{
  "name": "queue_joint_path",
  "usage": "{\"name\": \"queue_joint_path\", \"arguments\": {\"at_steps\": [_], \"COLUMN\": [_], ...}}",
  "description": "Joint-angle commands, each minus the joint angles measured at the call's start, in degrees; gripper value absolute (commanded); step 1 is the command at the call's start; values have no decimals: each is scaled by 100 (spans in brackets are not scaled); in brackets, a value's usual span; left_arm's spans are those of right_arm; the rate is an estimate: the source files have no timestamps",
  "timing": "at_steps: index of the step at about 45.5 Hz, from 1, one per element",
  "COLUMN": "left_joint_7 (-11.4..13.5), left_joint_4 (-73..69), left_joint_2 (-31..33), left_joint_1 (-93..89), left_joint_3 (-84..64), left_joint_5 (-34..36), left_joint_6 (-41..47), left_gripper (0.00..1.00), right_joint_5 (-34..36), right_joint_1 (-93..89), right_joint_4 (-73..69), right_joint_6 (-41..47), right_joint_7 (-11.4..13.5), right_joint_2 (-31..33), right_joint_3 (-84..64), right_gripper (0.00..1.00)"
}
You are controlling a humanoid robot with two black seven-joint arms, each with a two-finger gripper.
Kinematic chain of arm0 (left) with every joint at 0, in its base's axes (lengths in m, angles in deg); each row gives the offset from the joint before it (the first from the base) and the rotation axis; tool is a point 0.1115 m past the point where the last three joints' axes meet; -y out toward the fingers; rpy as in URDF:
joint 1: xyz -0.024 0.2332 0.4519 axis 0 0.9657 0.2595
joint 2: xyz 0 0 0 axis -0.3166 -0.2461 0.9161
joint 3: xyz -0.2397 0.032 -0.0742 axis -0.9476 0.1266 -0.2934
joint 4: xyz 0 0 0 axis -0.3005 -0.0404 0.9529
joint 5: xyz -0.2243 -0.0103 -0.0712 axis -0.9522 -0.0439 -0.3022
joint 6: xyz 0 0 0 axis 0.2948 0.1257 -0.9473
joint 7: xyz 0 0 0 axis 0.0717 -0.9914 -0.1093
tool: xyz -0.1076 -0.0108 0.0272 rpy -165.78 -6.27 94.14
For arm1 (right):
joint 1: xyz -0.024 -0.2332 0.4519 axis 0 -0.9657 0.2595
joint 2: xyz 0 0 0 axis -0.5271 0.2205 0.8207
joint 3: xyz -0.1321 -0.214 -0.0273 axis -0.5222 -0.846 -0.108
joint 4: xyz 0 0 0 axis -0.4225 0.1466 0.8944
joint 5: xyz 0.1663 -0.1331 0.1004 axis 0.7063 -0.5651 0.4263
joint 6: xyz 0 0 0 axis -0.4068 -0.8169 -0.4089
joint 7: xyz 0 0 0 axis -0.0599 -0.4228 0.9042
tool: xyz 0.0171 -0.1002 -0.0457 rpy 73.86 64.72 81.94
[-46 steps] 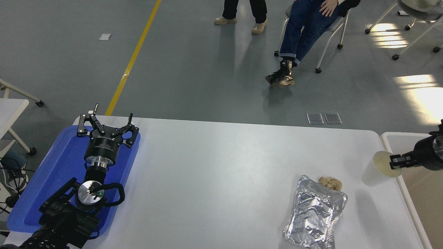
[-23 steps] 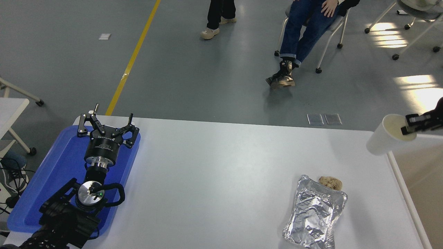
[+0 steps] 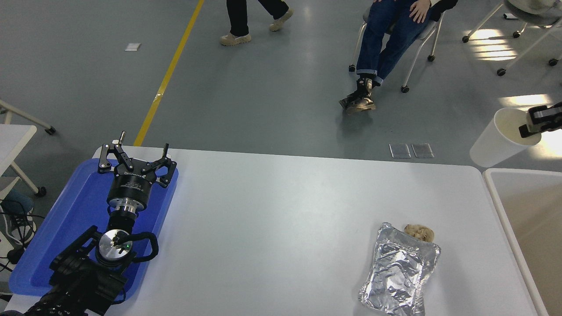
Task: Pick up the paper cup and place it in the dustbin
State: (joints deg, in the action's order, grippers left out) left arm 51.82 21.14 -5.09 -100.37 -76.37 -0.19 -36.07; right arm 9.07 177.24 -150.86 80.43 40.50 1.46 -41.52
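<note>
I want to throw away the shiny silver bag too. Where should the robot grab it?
Probably by the near bottom edge of the silver foil bag, coming down from above. It lies flat and crinkled on the table, so a raised edge suits better than its wide middle.

The paper cup (image 3: 498, 141) is plain white outside with a pale cream-yellow inside; the right gripper (image 3: 539, 122) on its rim is black. The dustbin (image 3: 491, 186) has a white rim and beige inner walls. The foil bag (image 3: 399, 271) is crinkled silver, the tray (image 3: 74, 215) blue, the table (image 3: 272, 228) white, the left gripper (image 3: 134, 163) black
</note>
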Motion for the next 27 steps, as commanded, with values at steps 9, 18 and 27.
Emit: {"name": "queue_joint_path", "arguments": {"at_steps": [9,18,27], "left_joint_7": [0,0,0], "left_joint_4": [0,0,0], "left_joint_2": [0,0,0], "left_joint_1": [0,0,0], "left_joint_3": [0,0,0], "left_joint_5": [0,0,0], "left_joint_6": [0,0,0], "left_gripper": [100,100,100], "right_joint_5": [-203,-361,-1117], "right_joint_1": [321,321,189], "right_joint_4": [-179,-170,76], "right_joint_6": [17,17,17], "right_joint_7": [0,0,-26], "right_joint_2": [225,515,981], "right_joint_3": [-169,-169,-160], "right_gripper": [0,0,0]}}
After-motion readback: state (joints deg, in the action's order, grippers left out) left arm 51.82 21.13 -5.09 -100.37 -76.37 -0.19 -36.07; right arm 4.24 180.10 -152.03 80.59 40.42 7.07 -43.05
